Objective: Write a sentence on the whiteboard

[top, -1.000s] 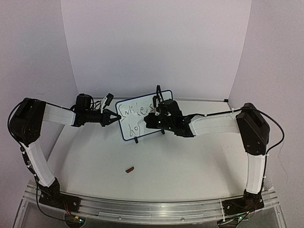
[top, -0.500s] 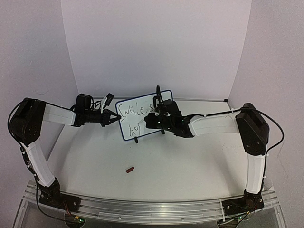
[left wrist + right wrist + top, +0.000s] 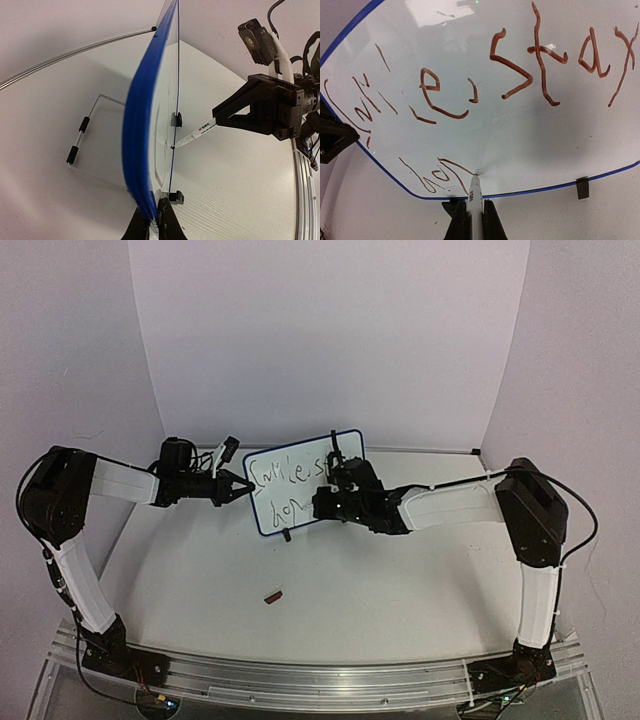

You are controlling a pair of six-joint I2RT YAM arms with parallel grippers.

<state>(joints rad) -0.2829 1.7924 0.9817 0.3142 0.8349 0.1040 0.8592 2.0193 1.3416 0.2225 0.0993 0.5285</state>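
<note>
Writing in hand: your right gripper (image 3: pixel 474 216) is pinching a white marker (image 3: pixel 475 196) between closed fingers, and its tip is touching the whiteboard (image 3: pixel 530 140) low on the face, at the end of the second line.
Bracing: your left gripper (image 3: pixel 152 222) is clamping the whiteboard's blue frame at its left edge, fingers pressed onto it, so the board is being steadied against the pen's push.
Board position: it is standing upright near the back of the table (image 3: pixel 400 580), between the two arms, with a wire stand (image 3: pixel 85 142) propping it from behind.
Done so far: the sentence (image 3: pixel 520 70) is showing a full top line in dark reddish strokes, ending in what is reading as "stay", plus a short scrawl starting the lower line.
Left to do: you are looking at a lower line only just begun, with bare board to its right. I judge the job past halfway, but I cannot tell how many words remain.
Loose item: a small reddish piece (image 3: pixel 272 595), possibly the cap, is lying on the table well apart from the board.
</note>
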